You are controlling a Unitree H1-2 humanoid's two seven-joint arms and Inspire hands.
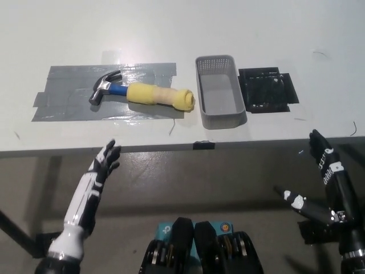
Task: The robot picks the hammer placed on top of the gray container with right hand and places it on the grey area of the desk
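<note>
The right hand hangs below the near edge of the desk at the right, fingers spread and holding nothing. The hammer lies on the grey tape patch, head to the left, just left of the gray container. A black patch lies right of the container. The left hand rests open below the near edge, left.
</note>
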